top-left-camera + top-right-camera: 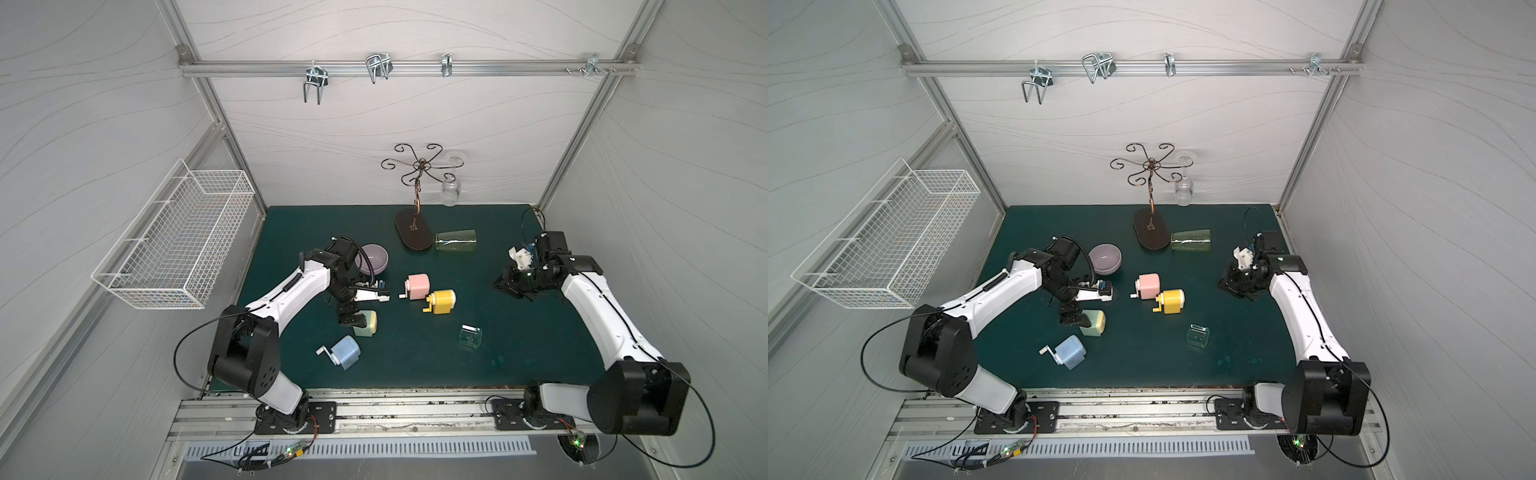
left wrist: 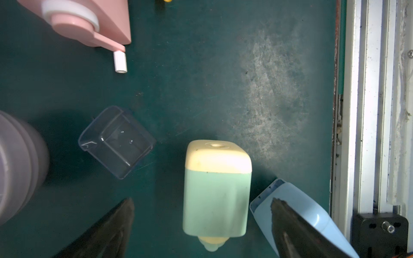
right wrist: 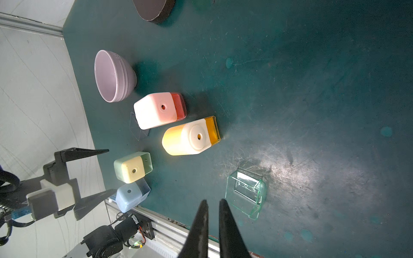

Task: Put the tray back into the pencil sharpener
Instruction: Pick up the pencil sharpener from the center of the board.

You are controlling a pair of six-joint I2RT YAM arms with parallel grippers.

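Jaws standing wide and empty on my left, nearly shut on nothing on my right.
In both top views my left gripper (image 1: 348, 316) is hovering over the green sharpener (image 1: 368, 323), my right gripper (image 1: 500, 286) is hanging well apart, and the green tray (image 1: 471, 336) is lying on the mat (image 1: 415, 365) between them. Left wrist view: my left fingers (image 2: 111, 223) are straddling the green sharpener, a clear tray (image 2: 117, 143) lying near. Right wrist view: my right fingers (image 3: 201, 223) are pointing just beside the green tray.
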